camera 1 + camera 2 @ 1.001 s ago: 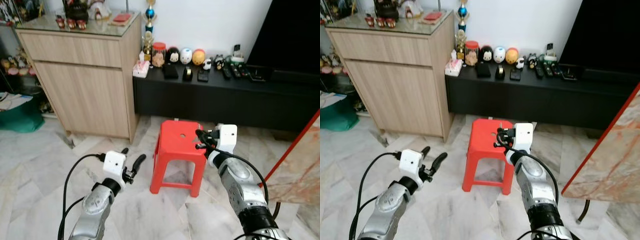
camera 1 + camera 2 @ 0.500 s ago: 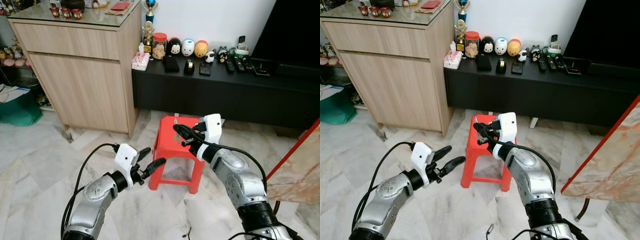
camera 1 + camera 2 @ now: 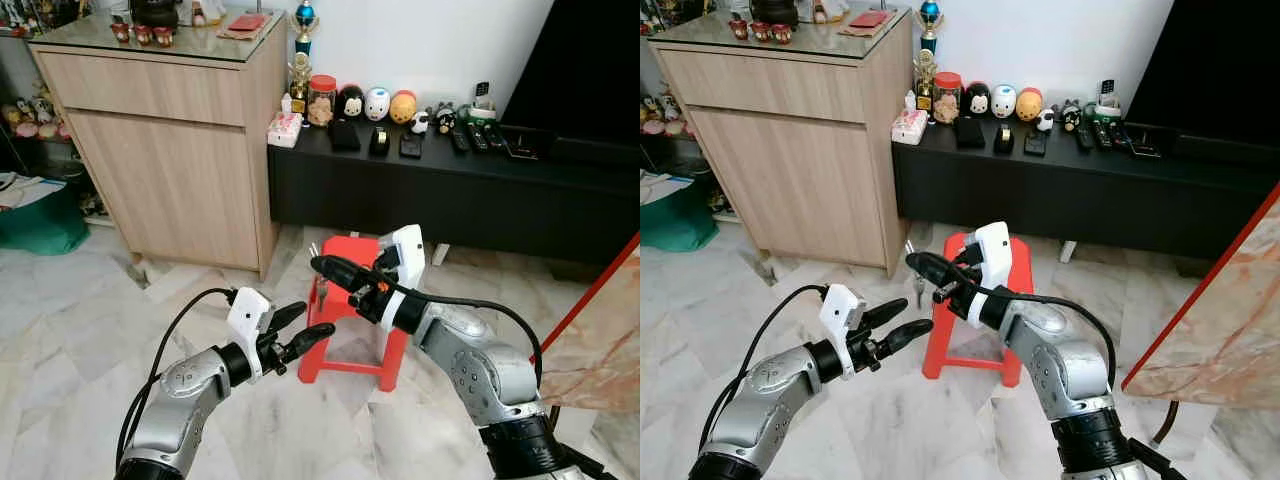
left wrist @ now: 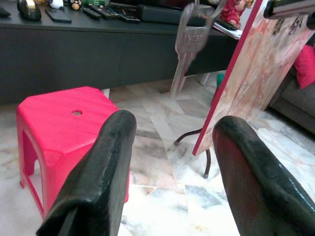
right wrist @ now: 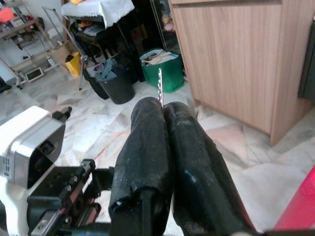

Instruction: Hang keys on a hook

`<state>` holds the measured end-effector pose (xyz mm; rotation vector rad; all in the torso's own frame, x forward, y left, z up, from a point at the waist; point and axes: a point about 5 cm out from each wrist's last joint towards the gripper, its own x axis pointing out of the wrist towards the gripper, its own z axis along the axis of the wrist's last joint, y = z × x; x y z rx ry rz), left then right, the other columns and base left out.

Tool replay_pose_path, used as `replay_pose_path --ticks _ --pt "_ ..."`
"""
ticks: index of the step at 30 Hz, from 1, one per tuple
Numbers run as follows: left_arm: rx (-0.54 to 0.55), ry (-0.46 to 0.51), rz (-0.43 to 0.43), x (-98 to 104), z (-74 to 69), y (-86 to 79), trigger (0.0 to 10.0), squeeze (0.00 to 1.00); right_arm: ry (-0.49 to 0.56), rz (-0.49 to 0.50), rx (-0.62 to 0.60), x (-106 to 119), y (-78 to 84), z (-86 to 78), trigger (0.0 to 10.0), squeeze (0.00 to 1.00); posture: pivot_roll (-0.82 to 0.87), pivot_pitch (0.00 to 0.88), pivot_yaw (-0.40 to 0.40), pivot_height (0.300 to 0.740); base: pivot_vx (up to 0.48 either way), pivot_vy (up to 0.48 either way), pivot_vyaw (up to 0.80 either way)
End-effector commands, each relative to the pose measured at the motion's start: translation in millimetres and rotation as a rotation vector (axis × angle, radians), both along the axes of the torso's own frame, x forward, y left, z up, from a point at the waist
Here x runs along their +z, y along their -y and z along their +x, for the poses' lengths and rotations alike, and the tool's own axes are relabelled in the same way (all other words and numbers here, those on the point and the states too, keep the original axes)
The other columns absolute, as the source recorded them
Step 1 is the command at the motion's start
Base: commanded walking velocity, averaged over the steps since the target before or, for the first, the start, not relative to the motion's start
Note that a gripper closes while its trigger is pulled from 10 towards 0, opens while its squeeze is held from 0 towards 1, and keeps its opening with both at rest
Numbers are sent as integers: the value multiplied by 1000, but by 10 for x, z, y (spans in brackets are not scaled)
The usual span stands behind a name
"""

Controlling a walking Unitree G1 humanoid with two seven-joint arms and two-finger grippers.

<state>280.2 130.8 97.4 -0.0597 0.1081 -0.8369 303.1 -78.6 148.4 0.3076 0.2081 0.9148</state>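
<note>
The right gripper [image 3: 915, 263] now reaches further to the robot's left than before, fingers pressed together, seemingly on the keys [image 3: 919, 288] dangling beneath. The left gripper [image 3: 902, 322] is raised closer beneath them, its fingers apart.

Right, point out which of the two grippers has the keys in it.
The right gripper: its fingers are shut together with the keys dangling below their tips, by the red stool. The left gripper is open and holds nothing, just below the keys.
</note>
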Motion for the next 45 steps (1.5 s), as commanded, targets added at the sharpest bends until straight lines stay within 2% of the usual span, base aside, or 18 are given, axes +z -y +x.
replay_pose_path --ticks 1,5,32,34,35,36,37,38,42,43,44,45 --pt "-23 12 -10 56 -15 44 10000 0 19 -2 23 60 0 -33 10000 0 -2 0 -124 740 0 0 0" --pt "-27 14 -18 87 -17 63 10000 0 12 -9 56 51 -15 -114 10000 0 -3 0 -120 740 0 0 0" --pt "-76 48 -6 212 -13 106 10000 0 -19 9 47 11 10 -199 10000 0 -13 0 -97 740 0 0 0" --pt "-77 52 -7 223 -11 109 9412 0 -26 10 38 -3 21 -207 10000 0 -11 0 -96 740 0 0 0" --pt "-78 53 -7 228 -10 111 7294 0 -27 11 37 -6 24 -209 10000 0 -11 0 -96 740 0 0 0" --pt "-79 53 -7 231 -10 112 7294 0 -27 12 37 -8 24 -210 10000 0 -10 0 -96 740 0 0 0" --pt "-80 54 -7 233 -10 112 3255 0 -28 14 35 -8 24 -210 10000 0 -10 0 -94 740 0 0 0" --pt "-81 55 -6 235 -10 112 2118 0 -28 15 33 -7 23 -209 10000 0 -10 0 -94 740 0 0 0" --pt "-83 54 -3 239 -13 109 2000 0 -29 17 30 -4 21 -206 10000 0 -10 0 -94 740 0 0 0" --pt "-83 54 -3 239 -14 109 667 0 -28 18 29 -2 22 -205 10000 0 -10 0 -94 740 0 0 0" --pt "-84 54 -4 240 -16 110 0 0 -29 19 28 -1 23 -204 10000 0 -10 0 -94 740 0 0 0" --pt "-84 54 -4 240 -17 110 0 0 -29 20 27 -1 23 -203 10000 0 -10 0 -94 740 0 0 0"
